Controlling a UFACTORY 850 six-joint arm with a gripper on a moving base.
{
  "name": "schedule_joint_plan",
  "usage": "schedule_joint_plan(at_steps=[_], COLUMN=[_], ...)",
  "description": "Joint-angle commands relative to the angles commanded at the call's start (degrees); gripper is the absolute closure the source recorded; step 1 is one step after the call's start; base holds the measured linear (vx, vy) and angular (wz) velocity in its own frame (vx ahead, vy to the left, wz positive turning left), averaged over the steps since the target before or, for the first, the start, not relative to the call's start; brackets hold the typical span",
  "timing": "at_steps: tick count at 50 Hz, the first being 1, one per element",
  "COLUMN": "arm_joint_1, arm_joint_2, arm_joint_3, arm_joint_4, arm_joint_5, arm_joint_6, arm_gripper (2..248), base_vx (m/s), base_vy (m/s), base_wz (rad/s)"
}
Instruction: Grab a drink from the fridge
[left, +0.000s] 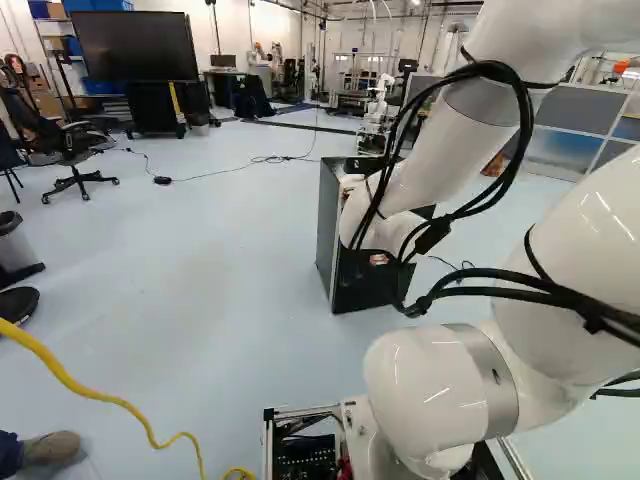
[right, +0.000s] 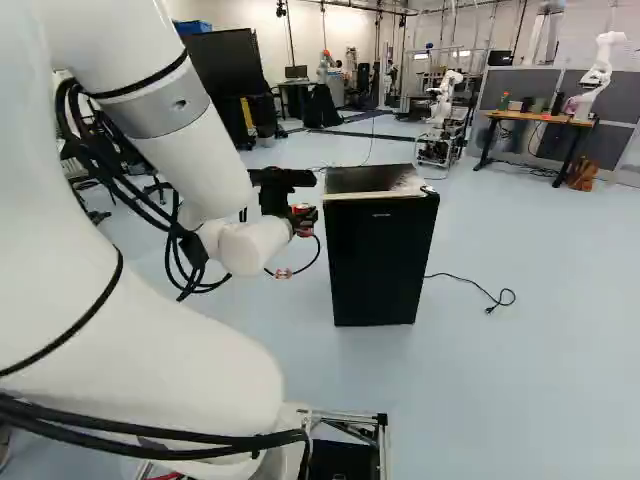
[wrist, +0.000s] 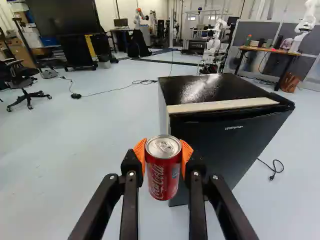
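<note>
Drink can (wrist: 163, 175): gripped by the tool (wrist: 163, 156), upper middle of the right base view, outside the fridge (right: 380, 260). Door appears closed. Removal judged complete; only carrying or handover may remain.

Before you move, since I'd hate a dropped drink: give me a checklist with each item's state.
- Can gripped from both sides by the tool: ok
- Can upright: ok
- Fridge door shut: ok
- Gap between tool and fridge in the right base view: ok
- Floor beside the base free of cables: not ok, a yellow cable lies there
- Place to set the can down: cannot tell
</note>
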Motion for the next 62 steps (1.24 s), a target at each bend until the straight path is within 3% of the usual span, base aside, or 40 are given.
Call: schedule_joint_plan(at_steps=[29, 62], arm_joint_1=[1.0, 1.1], arm_joint_2=[4.4, 5.0], arm_joint_3=[5.7, 6.5], arm_joint_4=[-0.6, -0.7], arm_joint_5=[-0.1, -0.1], arm_joint_6=[-0.3, -0.4], arm_gripper=[157, 157], base_vx=[0.0, 0.0], base_vy=[0.0, 0.0], base_wz=[0.0, 0.0])
